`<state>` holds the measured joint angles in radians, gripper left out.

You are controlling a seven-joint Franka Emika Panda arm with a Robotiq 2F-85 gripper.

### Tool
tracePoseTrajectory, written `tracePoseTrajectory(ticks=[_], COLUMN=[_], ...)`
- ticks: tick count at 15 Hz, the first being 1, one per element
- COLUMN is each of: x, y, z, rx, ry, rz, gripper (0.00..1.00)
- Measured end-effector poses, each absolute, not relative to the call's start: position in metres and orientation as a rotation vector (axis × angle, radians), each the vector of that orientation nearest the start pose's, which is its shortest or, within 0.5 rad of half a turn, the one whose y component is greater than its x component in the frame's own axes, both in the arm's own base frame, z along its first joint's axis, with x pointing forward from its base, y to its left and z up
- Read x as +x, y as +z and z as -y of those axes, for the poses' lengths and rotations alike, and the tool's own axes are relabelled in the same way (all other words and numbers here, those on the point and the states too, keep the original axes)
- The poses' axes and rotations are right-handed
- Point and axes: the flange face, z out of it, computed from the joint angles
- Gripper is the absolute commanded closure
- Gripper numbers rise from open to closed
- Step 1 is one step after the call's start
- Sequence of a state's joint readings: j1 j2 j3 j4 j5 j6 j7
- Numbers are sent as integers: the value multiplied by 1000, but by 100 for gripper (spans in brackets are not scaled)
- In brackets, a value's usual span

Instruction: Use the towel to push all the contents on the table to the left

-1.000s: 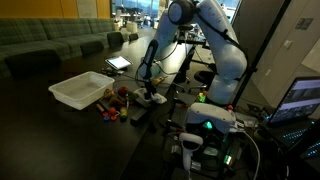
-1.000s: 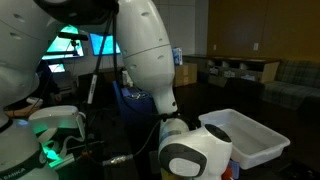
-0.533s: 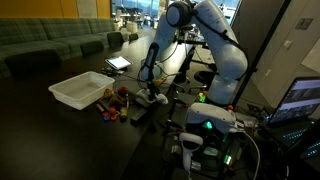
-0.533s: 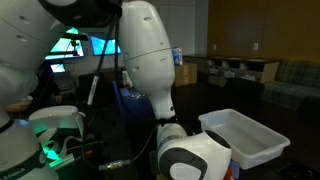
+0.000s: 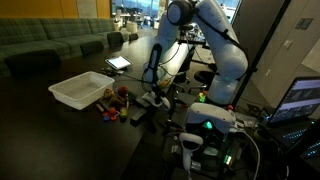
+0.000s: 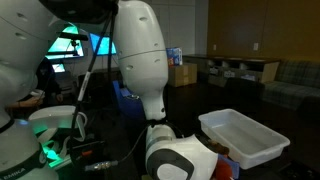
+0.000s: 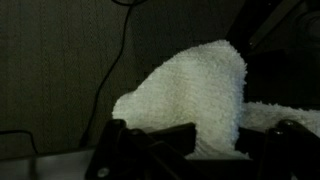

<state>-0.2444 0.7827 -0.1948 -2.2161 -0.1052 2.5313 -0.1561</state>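
Between the gripper tips, fluffy white towel bunched into a peak; grasp unclear.

In an exterior view the tray sits on the counter at centre left of the frame. Small items cluster just beside its right end. The towel lies further right on the counter, directly under the tool. In the wrist view the towel fills the centre and right, above the tool at the bottom edge.
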Motion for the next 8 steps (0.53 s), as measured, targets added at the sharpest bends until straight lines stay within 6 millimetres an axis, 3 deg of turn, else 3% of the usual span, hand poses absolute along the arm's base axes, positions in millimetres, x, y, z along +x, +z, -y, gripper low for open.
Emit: tracePoseTrajectory(ticks=[8], x=[420], y=[0], z=[130], rx=[-3069], ry=[773], rz=[-51], gripper=[90])
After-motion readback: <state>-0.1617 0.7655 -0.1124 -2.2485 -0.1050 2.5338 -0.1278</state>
